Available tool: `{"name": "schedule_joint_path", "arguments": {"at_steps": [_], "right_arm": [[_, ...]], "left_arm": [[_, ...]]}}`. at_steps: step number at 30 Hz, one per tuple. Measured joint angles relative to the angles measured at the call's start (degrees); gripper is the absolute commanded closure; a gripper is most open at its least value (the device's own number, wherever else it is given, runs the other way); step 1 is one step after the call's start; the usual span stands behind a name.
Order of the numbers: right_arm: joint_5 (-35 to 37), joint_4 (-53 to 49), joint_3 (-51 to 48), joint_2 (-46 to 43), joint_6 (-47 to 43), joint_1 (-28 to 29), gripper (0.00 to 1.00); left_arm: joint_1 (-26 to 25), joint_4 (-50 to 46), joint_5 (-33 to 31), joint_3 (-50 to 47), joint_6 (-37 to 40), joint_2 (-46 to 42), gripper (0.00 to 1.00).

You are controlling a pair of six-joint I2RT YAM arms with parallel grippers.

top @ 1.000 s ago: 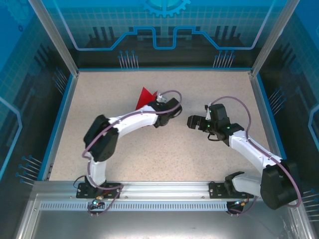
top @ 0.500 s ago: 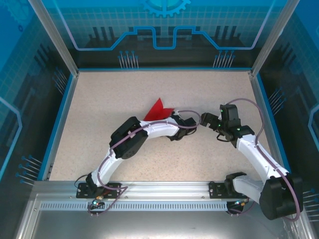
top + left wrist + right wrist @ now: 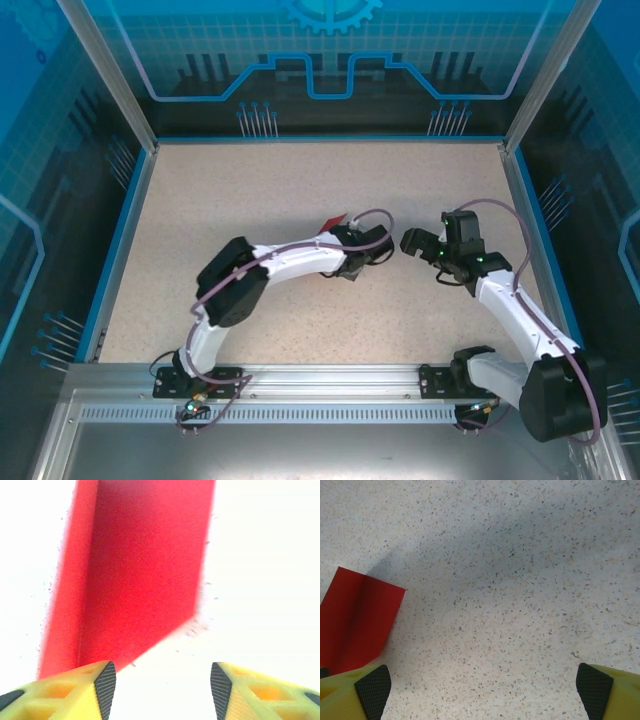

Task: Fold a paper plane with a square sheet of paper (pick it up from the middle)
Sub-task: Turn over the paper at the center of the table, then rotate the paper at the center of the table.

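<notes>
Near the middle of the speckled table (image 3: 250, 180) lies one red sheet of paper, half open with a crease along its length, and two grippers meet beside it. From above, the left gripper (image 3: 375, 243) hides most of the paper. Its own camera shows the jaws partly apart and released, with nothing between them, and the paper (image 3: 135, 570) just ahead of its left fingertip (image 3: 105, 685). The right gripper (image 3: 412, 240) stands spread wide and empty over bare table, the paper (image 3: 355, 625) beside its left finger.
</notes>
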Motion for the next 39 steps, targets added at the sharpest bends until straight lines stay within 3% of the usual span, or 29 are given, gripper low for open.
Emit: {"name": "schedule_joint_path", "arguments": {"at_steps": [4, 8, 11, 16, 20, 25, 32, 39], "right_arm": [[-1.9, 0.02, 0.7, 2.95, -0.31, 0.02, 0.01], [-2.89, 0.28, 3.34, 7.21, -0.79, 1.6, 0.08], [-3.43, 0.68, 7.67, 12.46, -1.03, 6.75, 0.19], [-3.54, 2.89, 18.49, 25.81, -0.74, 19.96, 0.36], [-3.87, 3.78, 26.64, 36.61, 0.0, 28.04, 0.42], [-4.04, 2.82, 36.5, 48.09, 0.46, 33.07, 0.45], [-4.07, 0.22, 45.79, 57.92, 0.0, 34.95, 0.45], [-5.73, -2.56, 45.94, 59.28, -5.33, 34.97, 0.45]], "left_arm": [[2.1, 4.0, 8.52, -3.37, -1.44, -10.05, 0.39], [8.41, 8.41, 15.8, -8.7, -3.48, -17.84, 0.32], [14.1, 11.02, 19.47, -13.64, -4.79, -21.03, 0.27], [22.1, 12.79, 21.9, -20.79, -7.37, -22.82, 0.17], [27.45, 13.62, 22.73, -26.43, -9.9, -25.75, 0.07], [33.07, 14.53, 22.95, -30.51, -12.44, -30.69, 0.01], [35.74, 14.84, 23.56, -32.26, -13.46, -32.94, 0.01], [35.74, 15.93, 25.09, -32.83, -13.49, -32.94, 0.02]]}}
